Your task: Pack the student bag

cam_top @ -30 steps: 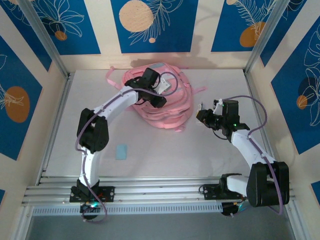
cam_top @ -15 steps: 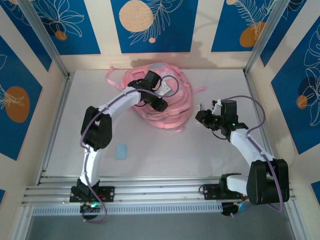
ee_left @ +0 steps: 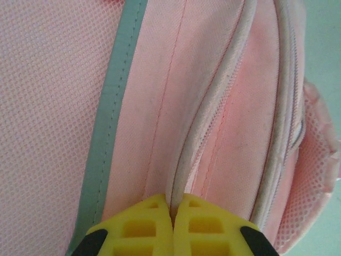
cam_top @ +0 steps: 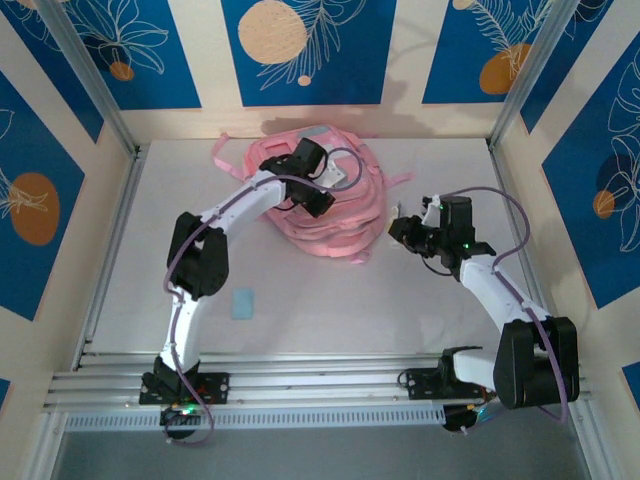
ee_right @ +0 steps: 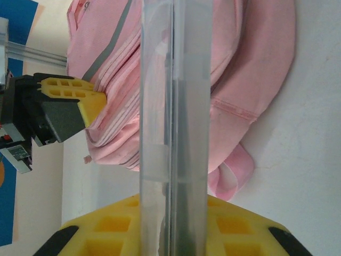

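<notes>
Student bag [cam_top: 345,218] partly under left gripper [cam_top: 319,204]

bright, even light is coming from above in the top view. the bag [cam_top: 350,225] is throwing a soft shadow onto the back wall [cam_top: 450,120], and shadows on the table [cam_top: 330,300] are looking faint. in the left wrist view the bag's mesh is showing sharp, while the yellow fingers [ee_left: 141,229] are looking a bit soft. in the right wrist view a clear strip [ee_right: 168,106] is sitting very close, blurry and catching pale glare.
</notes>
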Motion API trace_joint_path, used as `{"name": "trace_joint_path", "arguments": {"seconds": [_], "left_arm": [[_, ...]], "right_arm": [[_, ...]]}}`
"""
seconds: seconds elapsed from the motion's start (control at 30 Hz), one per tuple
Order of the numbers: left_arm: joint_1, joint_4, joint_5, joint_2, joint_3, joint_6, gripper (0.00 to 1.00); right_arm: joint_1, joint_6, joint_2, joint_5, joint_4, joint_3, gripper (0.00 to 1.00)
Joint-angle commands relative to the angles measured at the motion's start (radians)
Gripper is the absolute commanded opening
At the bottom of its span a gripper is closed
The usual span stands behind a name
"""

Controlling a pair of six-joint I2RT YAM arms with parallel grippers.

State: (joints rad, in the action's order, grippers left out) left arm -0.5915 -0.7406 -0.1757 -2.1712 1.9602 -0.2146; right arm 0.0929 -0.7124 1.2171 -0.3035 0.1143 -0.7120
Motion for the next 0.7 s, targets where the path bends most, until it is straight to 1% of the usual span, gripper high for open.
{"name": "trace_joint_path", "arguments": {"seconds": [0.0, 0.2, 0.33, 0.47, 0.67], "left_arm": [[0.011, -0.019, -0.128, 0.03, 0.044, 0.074, 0.0], [0.046, -0.027, -0.175, 0.039, 0.093, 0.162, 0.0], [0.077, 0.012, -0.249, 0.051, 0.095, 0.262, 0.0], [0.085, 0.049, -0.241, 0.066, 0.092, 0.309, 0.0], [0.091, 0.124, -0.246, 0.084, 0.065, 0.391, 0.0]], "right_arm": [[0.019, -0.01, 0.013, -0.01, -0.019, -0.039, 0.01], [0.056, -0.025, 0.053, -0.017, -0.041, -0.071, 0.0], [0.093, -0.058, 0.096, -0.02, -0.091, -0.091, 0.0], [0.141, -0.11, 0.167, -0.023, -0.174, -0.134, 0.0], [0.201, -0.217, 0.32, 0.02, -0.261, -0.249, 0.0]]}}
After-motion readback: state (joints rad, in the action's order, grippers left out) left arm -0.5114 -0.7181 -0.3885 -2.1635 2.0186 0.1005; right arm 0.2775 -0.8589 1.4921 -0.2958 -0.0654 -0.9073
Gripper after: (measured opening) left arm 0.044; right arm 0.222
